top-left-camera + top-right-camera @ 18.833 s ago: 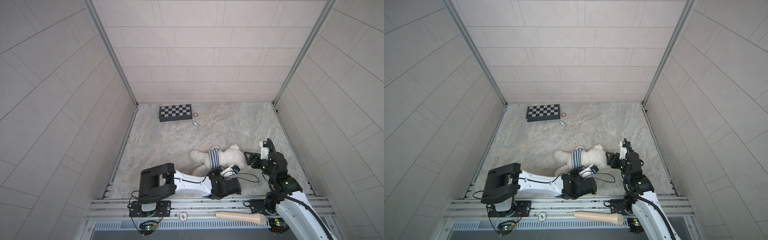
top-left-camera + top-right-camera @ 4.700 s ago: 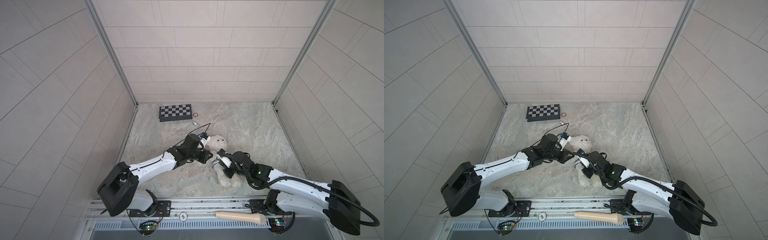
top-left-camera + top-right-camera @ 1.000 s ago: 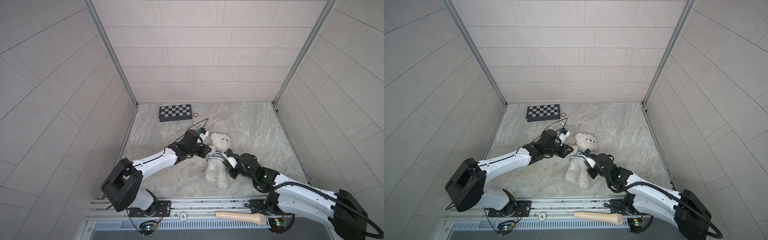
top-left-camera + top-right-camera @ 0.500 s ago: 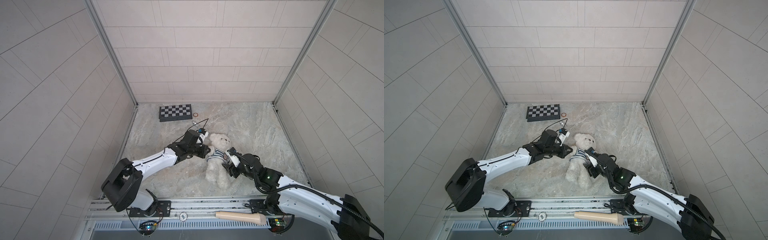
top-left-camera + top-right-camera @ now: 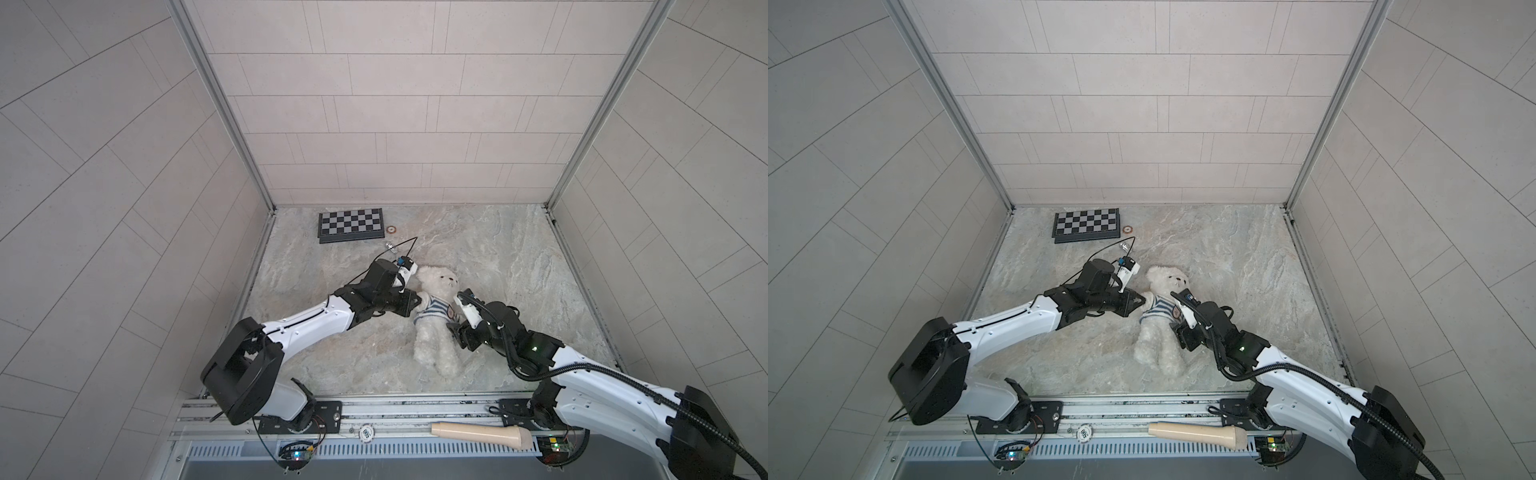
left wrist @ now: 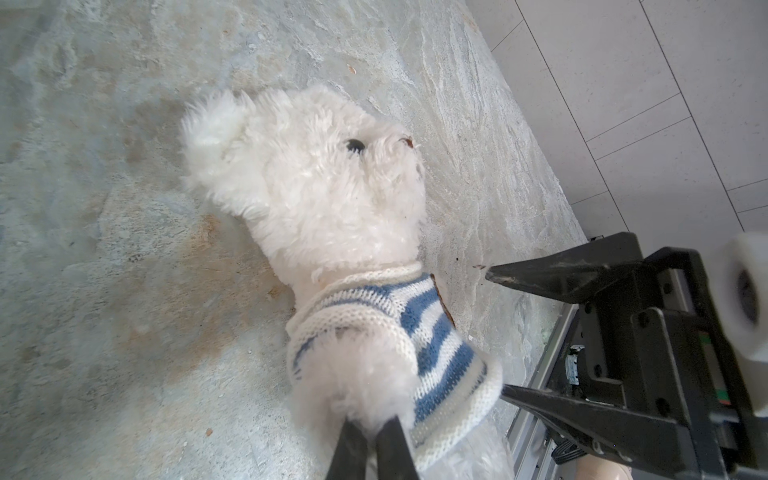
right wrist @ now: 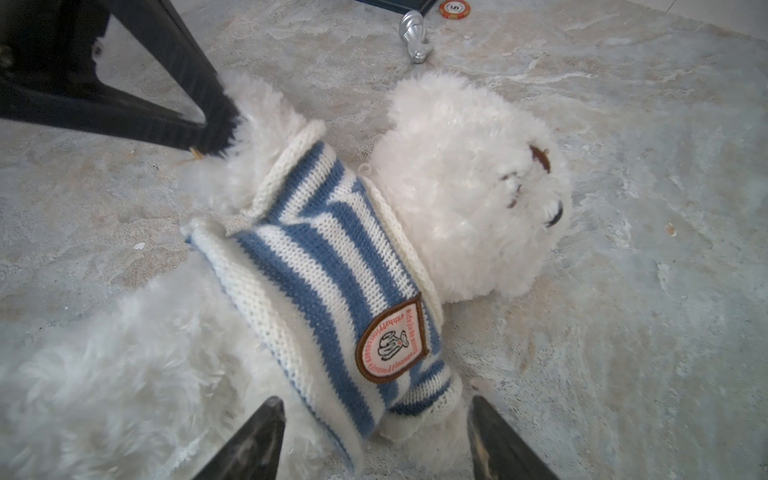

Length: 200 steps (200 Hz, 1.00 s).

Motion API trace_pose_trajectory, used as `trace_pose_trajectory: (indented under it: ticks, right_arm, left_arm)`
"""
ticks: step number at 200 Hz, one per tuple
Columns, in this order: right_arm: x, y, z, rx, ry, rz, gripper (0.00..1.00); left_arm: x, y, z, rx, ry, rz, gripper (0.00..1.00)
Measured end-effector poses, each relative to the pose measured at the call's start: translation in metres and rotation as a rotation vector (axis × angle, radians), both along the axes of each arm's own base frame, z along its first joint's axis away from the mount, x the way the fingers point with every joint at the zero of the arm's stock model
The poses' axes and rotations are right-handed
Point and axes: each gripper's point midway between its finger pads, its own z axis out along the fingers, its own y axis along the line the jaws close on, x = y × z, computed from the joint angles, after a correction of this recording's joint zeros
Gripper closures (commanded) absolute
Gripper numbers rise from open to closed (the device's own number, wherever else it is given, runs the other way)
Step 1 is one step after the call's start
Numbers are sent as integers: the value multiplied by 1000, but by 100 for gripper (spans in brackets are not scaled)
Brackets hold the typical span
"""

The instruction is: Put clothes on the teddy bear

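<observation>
the marbled grey desk (image 5: 519, 270) carries a white teddy bear (image 5: 434, 332) lying on its back near the middle, a chessboard (image 5: 350, 225) by the back wall, an orange chip (image 5: 391, 229) just beside it and a small silver piece (image 5: 389, 247) nearby.

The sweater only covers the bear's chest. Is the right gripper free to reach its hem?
Probably yes: the right gripper stands open just beside the sweater hem, nothing between them.

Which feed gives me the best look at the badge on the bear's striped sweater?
Right wrist view: the badge on the teddy bear's sweater lies close and face-on, print visible. Left wrist view catches only its brown edge. In both top views it is a tiny tan spot.
</observation>
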Motion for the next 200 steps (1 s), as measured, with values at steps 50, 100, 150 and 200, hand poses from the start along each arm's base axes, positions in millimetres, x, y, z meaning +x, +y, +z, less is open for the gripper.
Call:
trace_pose_trajectory:
  ticks: [50,100,150,200]
  right_arm:
    - [2,7,8,25,-50,34,29]
    - [12,4,3,35,-86,30,32]
    - [12,14,0,57,-77,73,48]
    - [6,19,-8,75,-47,106,90]
  left_arm:
    - [0,-1,1,-4,-3,-2,100]
    - [0,-1,1,-5,-4,-3,100]
    - [0,-2,2,-12,-6,-7,100]
    - [2,-2,3,-15,-10,6,100]
